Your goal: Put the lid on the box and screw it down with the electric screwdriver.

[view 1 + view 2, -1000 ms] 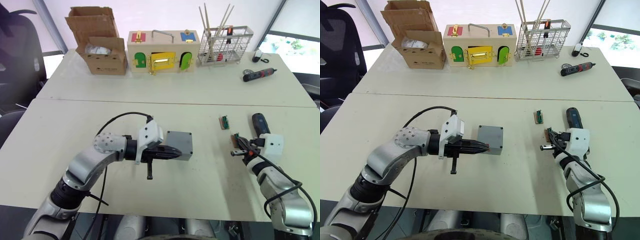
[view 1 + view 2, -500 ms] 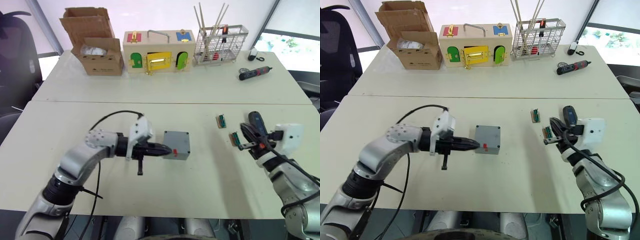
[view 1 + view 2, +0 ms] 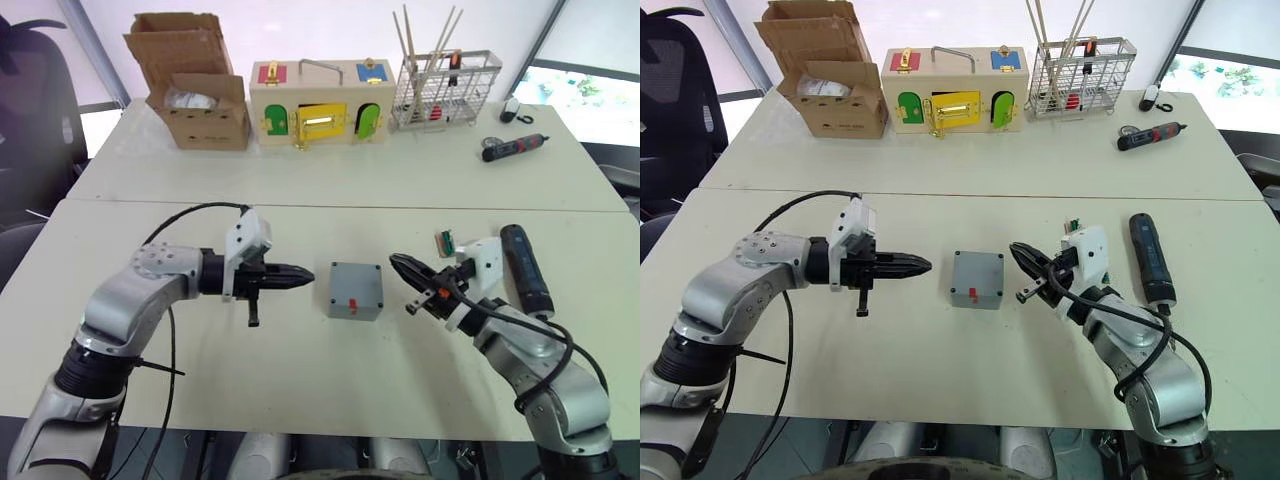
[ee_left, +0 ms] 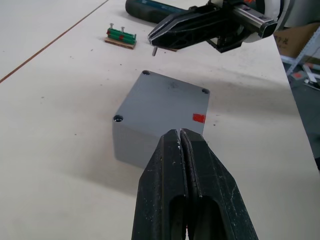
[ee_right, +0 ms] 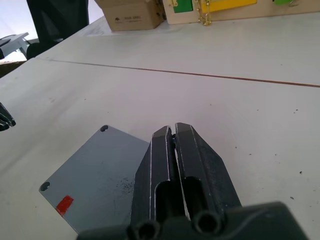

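The grey box (image 3: 355, 290) stands mid-table with a red mark on its near side. The lid (image 4: 167, 97) lies flat on top of it, with small holes at its corners. My left gripper (image 3: 308, 279) is shut and empty, its tip pointing at the box's left side from a short gap away. On the box's right, my right gripper (image 3: 393, 260) is also shut, with its tip just off the box's top right corner. The electric screwdriver (image 3: 525, 270), thick and black, lies on the table beyond the right arm, untouched.
A small green terminal piece (image 3: 446, 242) lies behind the right gripper. On the far table stand a cardboard box (image 3: 195, 95), a wooden box with coloured doors (image 3: 320, 105) and a wire basket (image 3: 447, 90). A small black-and-red screwdriver (image 3: 515, 148) lies there too.
My left gripper has drawn back to the left, off the box. The right gripper has swung left from beside the electric screwdriver to the box's right side.
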Robot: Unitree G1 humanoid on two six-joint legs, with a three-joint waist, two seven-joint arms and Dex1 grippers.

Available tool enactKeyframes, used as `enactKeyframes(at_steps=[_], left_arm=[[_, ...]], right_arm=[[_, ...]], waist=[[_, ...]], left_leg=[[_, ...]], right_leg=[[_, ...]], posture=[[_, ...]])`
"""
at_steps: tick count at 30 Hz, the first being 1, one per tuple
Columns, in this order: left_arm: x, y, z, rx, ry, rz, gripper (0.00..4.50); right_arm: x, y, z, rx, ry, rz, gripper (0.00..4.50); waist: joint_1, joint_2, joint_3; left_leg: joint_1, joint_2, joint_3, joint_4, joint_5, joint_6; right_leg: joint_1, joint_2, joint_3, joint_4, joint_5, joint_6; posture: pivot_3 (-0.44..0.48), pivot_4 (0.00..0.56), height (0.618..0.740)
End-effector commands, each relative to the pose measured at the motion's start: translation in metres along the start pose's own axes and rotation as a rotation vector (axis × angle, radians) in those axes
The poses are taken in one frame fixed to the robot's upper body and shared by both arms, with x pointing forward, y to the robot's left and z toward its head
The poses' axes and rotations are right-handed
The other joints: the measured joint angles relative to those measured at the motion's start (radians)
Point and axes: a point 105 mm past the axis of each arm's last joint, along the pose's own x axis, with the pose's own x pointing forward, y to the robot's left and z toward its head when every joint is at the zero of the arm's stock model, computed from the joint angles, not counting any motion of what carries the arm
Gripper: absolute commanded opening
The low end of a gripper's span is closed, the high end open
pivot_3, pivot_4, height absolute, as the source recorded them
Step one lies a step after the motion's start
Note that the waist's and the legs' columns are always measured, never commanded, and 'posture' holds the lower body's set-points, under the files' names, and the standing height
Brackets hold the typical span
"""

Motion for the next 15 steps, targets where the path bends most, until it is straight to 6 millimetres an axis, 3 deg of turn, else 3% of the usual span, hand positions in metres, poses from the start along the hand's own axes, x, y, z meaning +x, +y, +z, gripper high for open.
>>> enactKeyframes(at_steps=[1, 15], left_arm=[[0.0005, -0.005, 0.0082, 0.035, -0.018, -0.003, 0.0], [0.0055, -0.0071, 0.0062, 0.037, -0.015, 0.0, 0.0]], right_arm=[[0.0027, 0.0031, 0.0085, -0.032, -0.034, 0.031, 0.02], [0.0116, 0.0074, 0.0028, -0.032, -0.02, 0.056, 0.02]], waist=[[0.0, 0.0, 0.0], [0.001, 0.0, 0.0]], left_leg=[[0.0, 0.0, 0.0, 0.0, 0.0, 0.0], [0.0, 0.0, 0.0, 0.0, 0.0, 0.0]], right_leg=[[0.0, 0.0, 0.0, 0.0, 0.0, 0.0], [0.0, 0.0, 0.0, 0.0, 0.0, 0.0]], posture=[[0.0, 0.15, 0.694], [0.0, 0.15, 0.694]])
